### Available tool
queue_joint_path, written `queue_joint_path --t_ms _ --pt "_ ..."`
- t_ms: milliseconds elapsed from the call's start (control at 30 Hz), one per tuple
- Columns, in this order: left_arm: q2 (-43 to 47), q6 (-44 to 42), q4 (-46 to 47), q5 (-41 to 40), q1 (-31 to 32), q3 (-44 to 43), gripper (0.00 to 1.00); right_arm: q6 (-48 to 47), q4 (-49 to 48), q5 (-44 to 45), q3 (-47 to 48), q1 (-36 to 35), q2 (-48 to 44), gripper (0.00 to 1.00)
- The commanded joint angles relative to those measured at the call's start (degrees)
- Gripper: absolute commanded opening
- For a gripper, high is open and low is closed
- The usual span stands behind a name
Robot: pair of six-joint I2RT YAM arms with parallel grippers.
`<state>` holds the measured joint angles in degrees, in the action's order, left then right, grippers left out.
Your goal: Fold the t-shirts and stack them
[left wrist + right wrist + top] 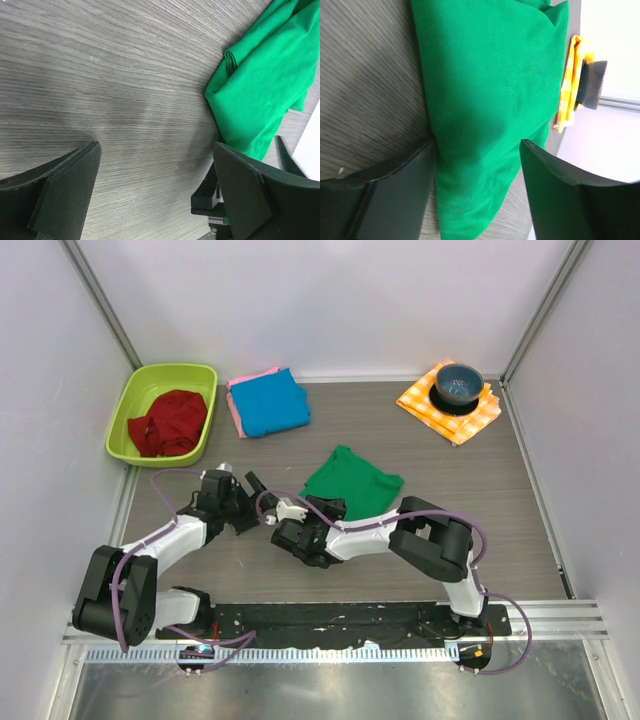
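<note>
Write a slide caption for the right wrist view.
Open right tool poised over a corner of the folded green shirt; checked cloth and bowl beyond.

the left arm (150, 560) and the right arm (430, 540) are built alike: chunky black joint housings linked by smooth, rounded white shells; a thin purple cable (122, 590) runs loosely along each arm from base to wrist, standing off it in slack loops; both bases are bolted to a long, flat black plate (350, 618) at the near edge of the worktop (450, 470), with a pale toothed strip (300, 652) just nearer; the left gripper (155, 150) has two matte black fingers (70, 185), thick flat-faced wedges with bevelled edges; the right gripper (477, 145) has the same dull black look, faintly scuffed.
</note>
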<state>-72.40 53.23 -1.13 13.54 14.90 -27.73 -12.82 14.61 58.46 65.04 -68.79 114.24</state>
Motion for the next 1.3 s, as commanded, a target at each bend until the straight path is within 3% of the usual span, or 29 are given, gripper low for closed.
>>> queue_joint_path --t_ms 0,67,233,267,333,367,733,1000,1267 --pt "-0.9 -1.6 0.8 1.8 -0.1 0.6 1.00 3.1 2.3 -11.2 -2.6 1.6 5.9 0.64" --pt "-0.8 -1.6 2.1 1.8 -0.3 0.8 1.00 3.6 3.0 -11.2 -2.6 1.6 6.4 0.46" --pt "-1.0 -1.8 2.1 1.9 -0.6 1.0 1.00 3.7 3.2 -10.4 -3.1 1.6 7.1 0.23" --pt "-1.1 -1.9 2.2 1.9 -0.7 1.0 1.00 3.7 3.2 -10.2 -3.2 1.6 7.1 0.14" --pt "-1.2 -2.1 2.0 1.9 -0.9 1.1 1.00 3.8 3.1 -10.0 -3.3 1.6 6.9 0.09" --pt "-1.1 -2.1 2.2 1.8 -0.9 1.0 1.00 4.0 3.7 -9.2 -3.3 1.5 6.6 0.01" --pt "-5.0 -3.6 4.7 7.0 -1.0 0.3 1.00 14.5 14.4 -7.0 -8.3 -7.4 -6.8 0.01" --pt "-10.8 0.8 17.4 21.1 2.8 1.8 1.00 21.3 26.4 -6.7 -7.3 -16.3 -16.1 0.01" --pt "-13.2 5.2 27.8 28.8 6.5 5.5 1.00 23.1 32.8 -4.8 -5.3 -17.4 -21.2 0.01"
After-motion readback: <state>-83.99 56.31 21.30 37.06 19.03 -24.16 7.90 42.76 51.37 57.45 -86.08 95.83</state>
